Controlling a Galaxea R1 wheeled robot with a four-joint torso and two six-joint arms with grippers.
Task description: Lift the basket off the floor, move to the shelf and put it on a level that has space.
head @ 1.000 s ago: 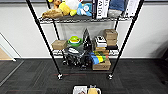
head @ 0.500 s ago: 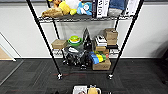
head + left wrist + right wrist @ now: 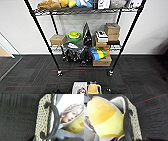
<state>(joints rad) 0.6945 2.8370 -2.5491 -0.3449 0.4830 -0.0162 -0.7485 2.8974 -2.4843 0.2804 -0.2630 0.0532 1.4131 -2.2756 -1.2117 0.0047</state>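
Basket [image 3: 87,88], cream chequered weave, dark ring handle at each end [image 3: 55,120]; holds a yellow plush [image 3: 105,117] and a printed picture of a face. Seen close beside both wrists; jaws cannot be told, spread or pinching.

Floor [image 3: 140,75], charcoal carpet tiles, a thin red line crossing them between basket and rack. Whether the basket rests on the carpet or hangs just above it cannot be told.

Shelf [image 3: 42,37], black wire rack on castors, stands beyond the basket, against the wall; tiers crowded with cardboard boxes [image 3: 112,28], a green bowl [image 3: 74,36], plush toys.

Progress, judged: rack faced, placing not yet done. No legible writing.
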